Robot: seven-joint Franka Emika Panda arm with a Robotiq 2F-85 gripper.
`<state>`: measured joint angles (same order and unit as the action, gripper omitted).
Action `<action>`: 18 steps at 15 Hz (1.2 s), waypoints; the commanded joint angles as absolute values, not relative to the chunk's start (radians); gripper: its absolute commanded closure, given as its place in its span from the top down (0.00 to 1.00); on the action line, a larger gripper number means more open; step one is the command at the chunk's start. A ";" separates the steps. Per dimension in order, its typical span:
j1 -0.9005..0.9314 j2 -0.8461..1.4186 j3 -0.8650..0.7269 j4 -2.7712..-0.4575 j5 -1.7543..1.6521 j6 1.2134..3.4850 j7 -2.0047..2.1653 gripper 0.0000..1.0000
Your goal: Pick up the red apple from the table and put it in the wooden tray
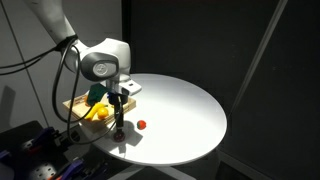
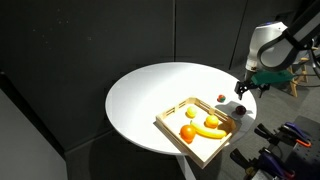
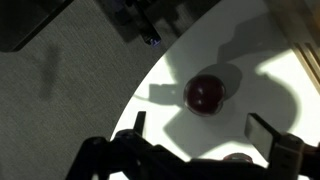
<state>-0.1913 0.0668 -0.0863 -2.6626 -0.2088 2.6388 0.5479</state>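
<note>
The red apple (image 3: pixel 205 95) is a dark maroon ball on the white table (image 3: pixel 260 50), near its edge. It shows in both exterior views (image 1: pixel 118 130) (image 2: pixel 240 110). My gripper (image 3: pixel 203 128) is open and empty, held above the table with the apple just beyond its fingertips; it also shows in both exterior views (image 1: pixel 118 112) (image 2: pixel 243 92). The wooden tray (image 1: pixel 70 108) (image 2: pixel 180 143) lies beside the apple and holds yellow and orange fruits.
A smaller bright red ball (image 1: pixel 141 125) (image 2: pixel 220 98) lies on the table close to the apple. A reddish round thing (image 3: pixel 237 157) peeks out at my gripper body, mostly hidden. The table's rim is close by. Dark curtains stand behind.
</note>
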 commanded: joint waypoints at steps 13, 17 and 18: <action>-0.021 0.249 -0.228 -2.601 -0.231 2.721 0.575 1.00; 0.000 0.270 -0.251 -2.596 -0.224 2.736 0.568 1.00; 0.004 0.275 -0.255 -2.595 -0.221 2.738 0.565 1.00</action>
<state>-0.0205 0.2555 -0.2284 -2.6113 -0.2145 2.7263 0.5601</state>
